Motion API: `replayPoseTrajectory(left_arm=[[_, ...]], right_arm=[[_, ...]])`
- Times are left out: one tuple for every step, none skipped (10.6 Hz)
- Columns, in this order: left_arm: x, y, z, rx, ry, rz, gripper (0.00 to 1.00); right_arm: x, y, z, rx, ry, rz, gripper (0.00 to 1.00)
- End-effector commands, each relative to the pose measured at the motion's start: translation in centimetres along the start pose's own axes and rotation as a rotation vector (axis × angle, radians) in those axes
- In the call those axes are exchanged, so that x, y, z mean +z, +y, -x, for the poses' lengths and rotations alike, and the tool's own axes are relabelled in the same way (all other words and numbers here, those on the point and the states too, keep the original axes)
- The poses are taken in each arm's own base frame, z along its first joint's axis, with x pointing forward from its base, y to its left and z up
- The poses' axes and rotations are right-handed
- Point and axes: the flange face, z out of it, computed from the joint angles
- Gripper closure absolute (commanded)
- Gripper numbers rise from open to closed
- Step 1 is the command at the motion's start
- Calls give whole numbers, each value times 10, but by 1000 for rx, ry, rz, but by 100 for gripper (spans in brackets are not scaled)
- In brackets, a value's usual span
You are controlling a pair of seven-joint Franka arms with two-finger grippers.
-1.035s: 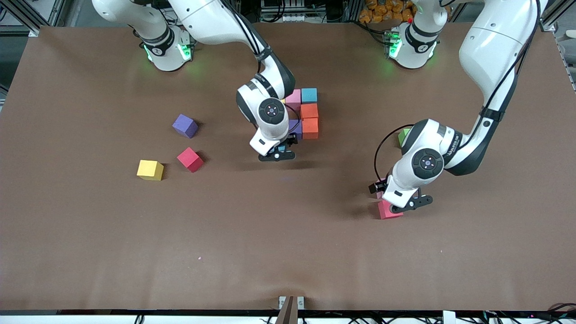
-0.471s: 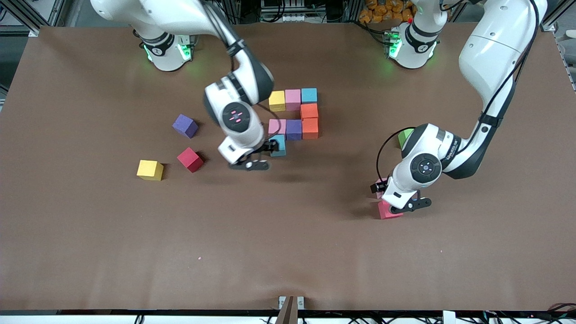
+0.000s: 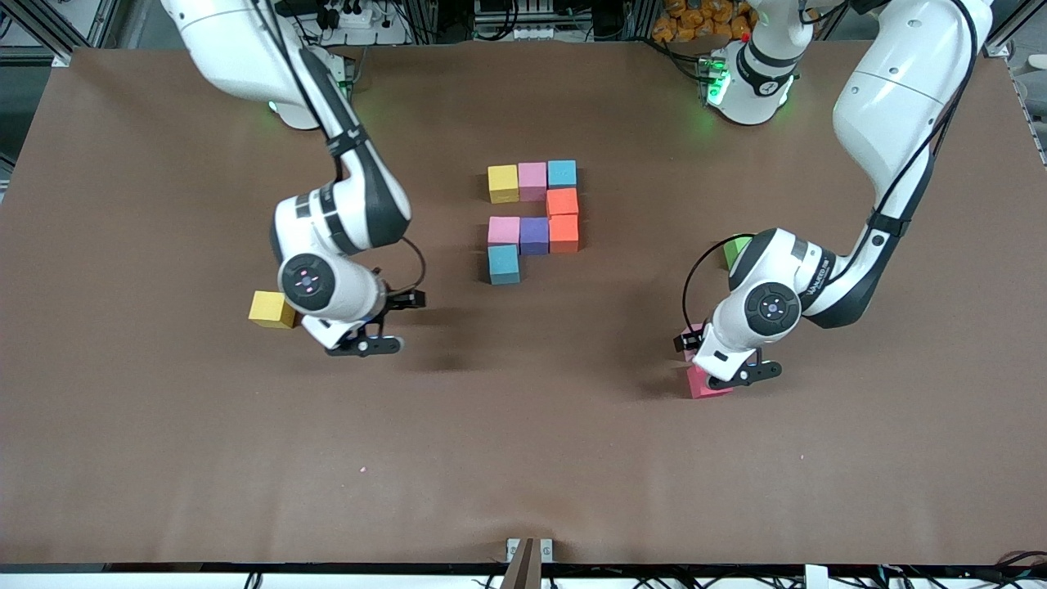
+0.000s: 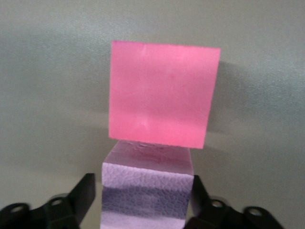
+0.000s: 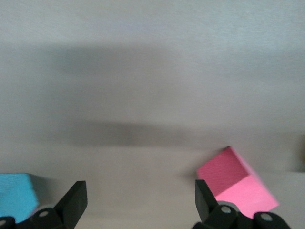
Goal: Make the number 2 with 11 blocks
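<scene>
Yellow block [image 3: 503, 183], pink block [image 3: 532, 181], orange block [image 3: 562, 202], purple block [image 3: 534, 236], brown table [image 3: 572, 458].

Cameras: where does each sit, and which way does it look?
Front view: high across the table, facing both arms; shows left hand, right hand.
Left wrist view: on left wrist, looking down at a pale pink block and red block; own hand shows.
Right wrist view: on right wrist, looking down at the table; open hand shows.
Front and left wrist share the red block.

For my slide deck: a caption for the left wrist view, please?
Left claw straddling a pale pink block, red block just ahead.
</scene>
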Motion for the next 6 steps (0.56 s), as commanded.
replayPoseTrajectory(left_arm=[[-5, 17, 0, 33, 41, 14, 46], [-17, 35, 3, 44, 62, 31, 47], [-29, 55, 8, 65, 84, 46, 50], [-41, 66, 8, 79, 107, 57, 55], [-47, 75, 9, 90, 119, 66, 55], [-50, 86, 11, 103, 126, 75, 56]], right_arm=[[10, 8, 25, -59, 14, 68, 0], [18, 13, 35, -87, 26, 68, 0], [28, 22, 44, -128, 38, 64, 0], [33, 30, 48, -180, 35, 63, 0], [34, 44, 48, -224, 27, 59, 0], [36, 49, 49, -286, 17, 59, 0]])
